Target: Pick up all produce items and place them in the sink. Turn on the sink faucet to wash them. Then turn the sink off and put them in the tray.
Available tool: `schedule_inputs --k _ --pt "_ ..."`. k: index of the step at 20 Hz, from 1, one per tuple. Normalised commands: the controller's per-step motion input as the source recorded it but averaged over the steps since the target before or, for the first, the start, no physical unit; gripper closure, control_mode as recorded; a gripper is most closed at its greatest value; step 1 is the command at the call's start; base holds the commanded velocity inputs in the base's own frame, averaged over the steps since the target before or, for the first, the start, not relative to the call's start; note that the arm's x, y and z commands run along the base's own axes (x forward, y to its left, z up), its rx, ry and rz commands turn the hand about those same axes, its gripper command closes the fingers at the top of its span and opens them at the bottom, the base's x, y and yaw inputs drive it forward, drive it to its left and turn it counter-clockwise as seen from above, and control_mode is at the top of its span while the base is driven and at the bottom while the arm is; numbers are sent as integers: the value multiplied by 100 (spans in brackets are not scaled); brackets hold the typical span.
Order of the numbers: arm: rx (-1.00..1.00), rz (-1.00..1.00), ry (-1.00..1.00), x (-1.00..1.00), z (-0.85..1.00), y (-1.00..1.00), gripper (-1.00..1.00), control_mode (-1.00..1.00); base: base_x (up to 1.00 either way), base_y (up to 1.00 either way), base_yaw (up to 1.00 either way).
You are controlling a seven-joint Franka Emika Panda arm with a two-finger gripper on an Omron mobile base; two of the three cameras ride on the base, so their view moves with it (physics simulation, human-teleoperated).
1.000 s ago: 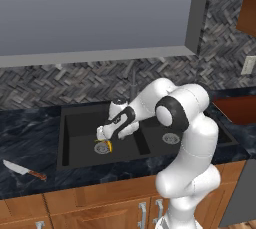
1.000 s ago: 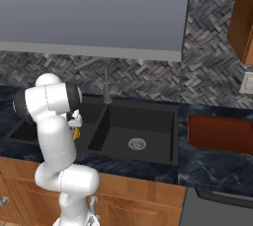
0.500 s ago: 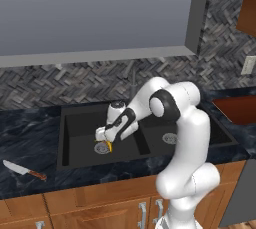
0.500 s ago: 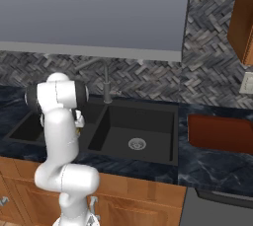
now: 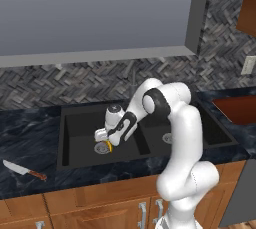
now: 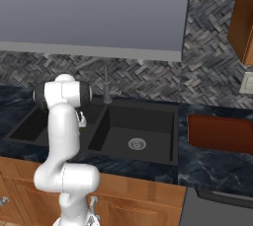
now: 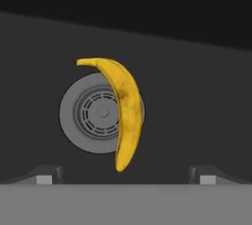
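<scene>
Over the left basin of the black sink [image 5: 75,145], the tool [image 5: 103,140] hangs spread wide — a banana [image 7: 124,108] lies across the drain [image 7: 93,113] below.

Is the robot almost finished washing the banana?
Not yet. Done: the small curved yellow banana lies on the round silver drain in the matte black sink. In hand: nothing; the open fingers hover above it. Left: running the slim dark grey faucet, then moving it to the reddish-brown tray.

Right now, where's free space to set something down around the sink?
Free: the right basin floor around its drain; counter between knife and sink. Crowded: left basin, where the banana lies across the drain and the open hand hovers.
</scene>
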Motion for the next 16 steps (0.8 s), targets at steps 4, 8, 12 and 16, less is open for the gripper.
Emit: schedule_inputs --k 4,8,12,16 --pt "-1 0 0 12 -33 0 -100 -100 0 0 0" --pt "0 0 0 7 -27 0 -100 -100 0 0 0" --pt "0 0 0 18 -25 0 -100 -100 0 0 0" --pt "0 0 0 28 -23 0 -100 -100 0 0 0"
